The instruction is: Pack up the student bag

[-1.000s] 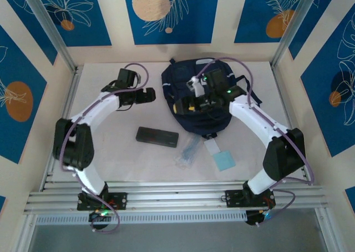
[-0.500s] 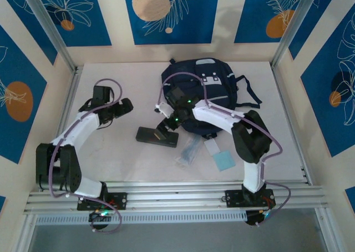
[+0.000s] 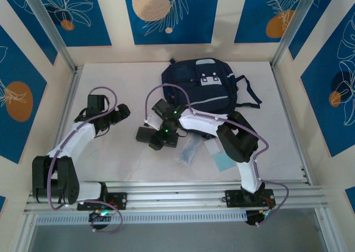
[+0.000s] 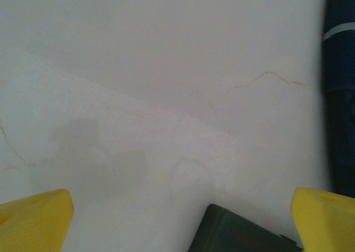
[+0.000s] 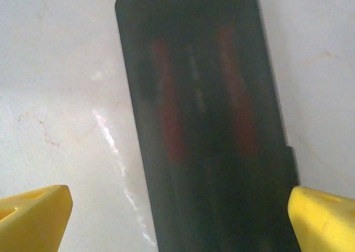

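While poised over the dark flat case (image 5: 205,124) with the right gripper (image 5: 180,218) spread wide and holding nothing, check the line-up first: one yellow fingertip (image 5: 324,218) right at a long edge of the case, the other well off to the far side. Shift sideways until both tips clear the edges, then come straight down and close across the narrow width. Touch the white table (image 3: 111,152) lightly; probably thin, and likely to skid if nudged from one side. Lift level before swinging to the student bag (image 3: 199,88), lying flat at the far middle of the table, just beyond the case. Steer clear of the clear packet (image 3: 189,149) nearby. Leave the left gripper (image 3: 119,112), also spread wide and empty, low over bare table to the left.
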